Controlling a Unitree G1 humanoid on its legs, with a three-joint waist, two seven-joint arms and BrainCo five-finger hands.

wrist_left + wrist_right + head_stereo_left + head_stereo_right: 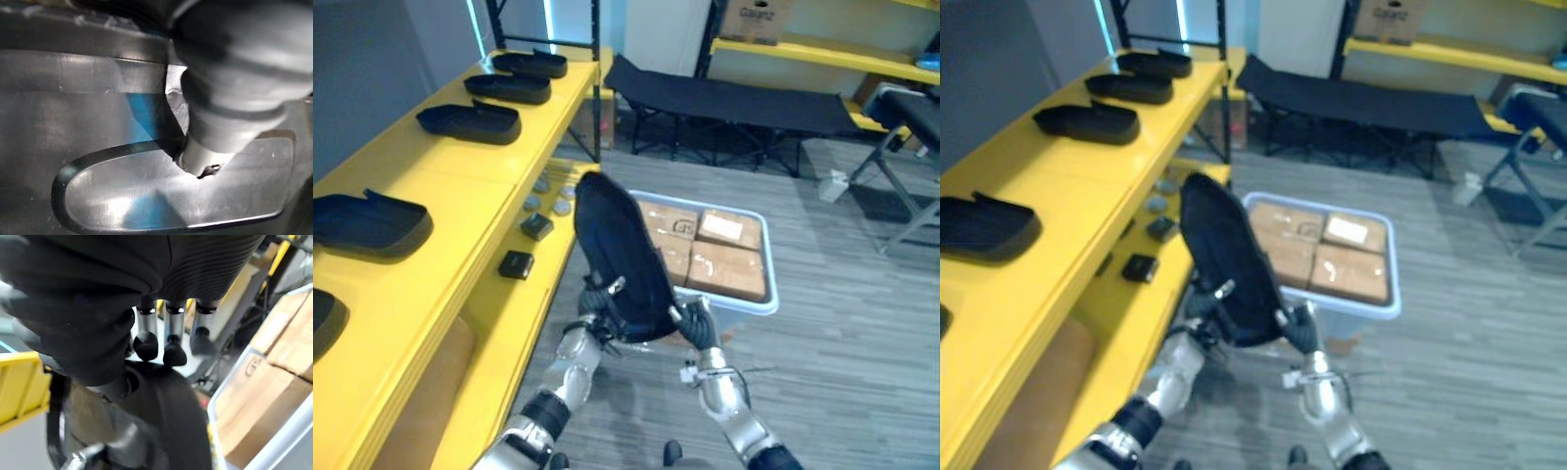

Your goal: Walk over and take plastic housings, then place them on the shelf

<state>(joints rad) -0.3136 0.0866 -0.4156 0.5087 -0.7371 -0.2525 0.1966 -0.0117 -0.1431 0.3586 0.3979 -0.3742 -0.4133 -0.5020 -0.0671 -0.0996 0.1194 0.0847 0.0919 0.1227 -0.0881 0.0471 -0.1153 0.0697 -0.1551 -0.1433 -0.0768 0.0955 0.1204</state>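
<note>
Now the yellow shelf on the left carries other housings, with bare space between them. Beside it stands a bin of cartons; their white labels are too small to read. The left hand and right hand pinch the black housing at its lower end, upright in the air. Held so low, it may tip or strike the shelf edge.

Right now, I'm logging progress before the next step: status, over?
Left hand and right hand both gripping housing, upright beside shelf. Not yet placed. Bin on floor to the right, likely clear.
</note>
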